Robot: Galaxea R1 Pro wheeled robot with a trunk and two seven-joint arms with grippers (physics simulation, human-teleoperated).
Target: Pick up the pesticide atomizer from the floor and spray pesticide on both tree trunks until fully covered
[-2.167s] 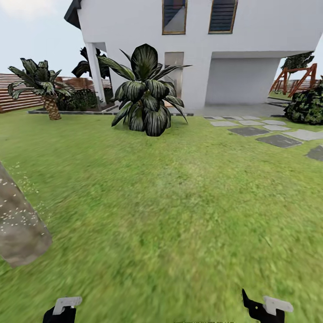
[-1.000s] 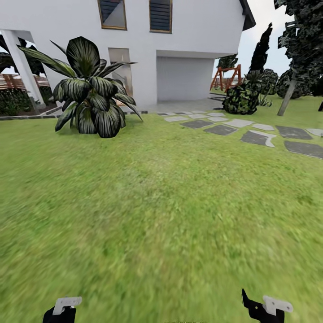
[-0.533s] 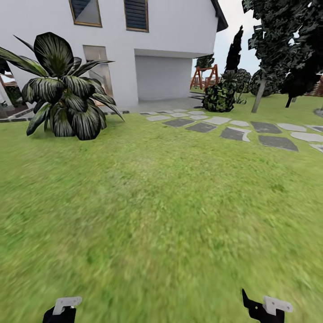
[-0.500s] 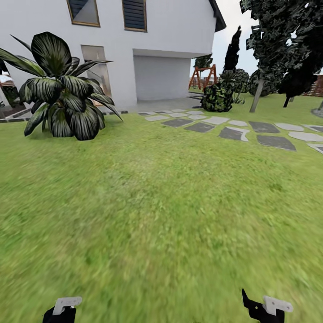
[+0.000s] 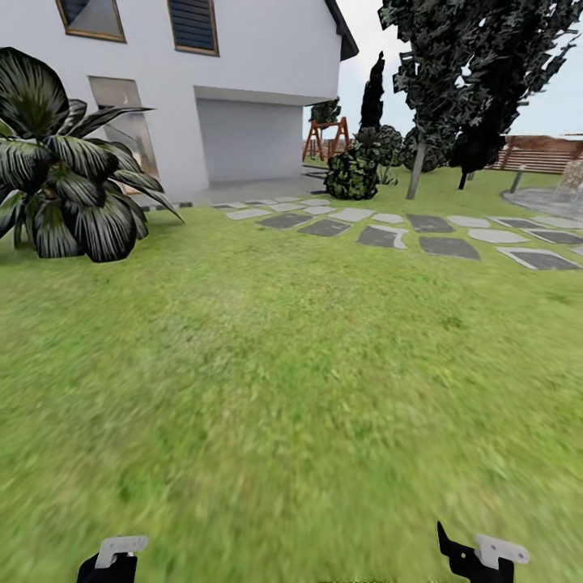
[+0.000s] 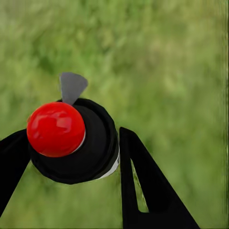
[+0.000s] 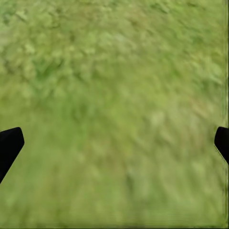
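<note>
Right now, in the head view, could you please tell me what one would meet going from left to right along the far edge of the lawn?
Big striped-leaf plant → white house → red swing frame → round bush → pale tree trunk → brown slat fence.

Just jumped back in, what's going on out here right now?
The left gripper is shut on the pesticide atomizer, its red top showing between the fingers. The right gripper hangs open over grass. Ahead lie lawn, a stepping-stone path and a tree beyond it.
</note>
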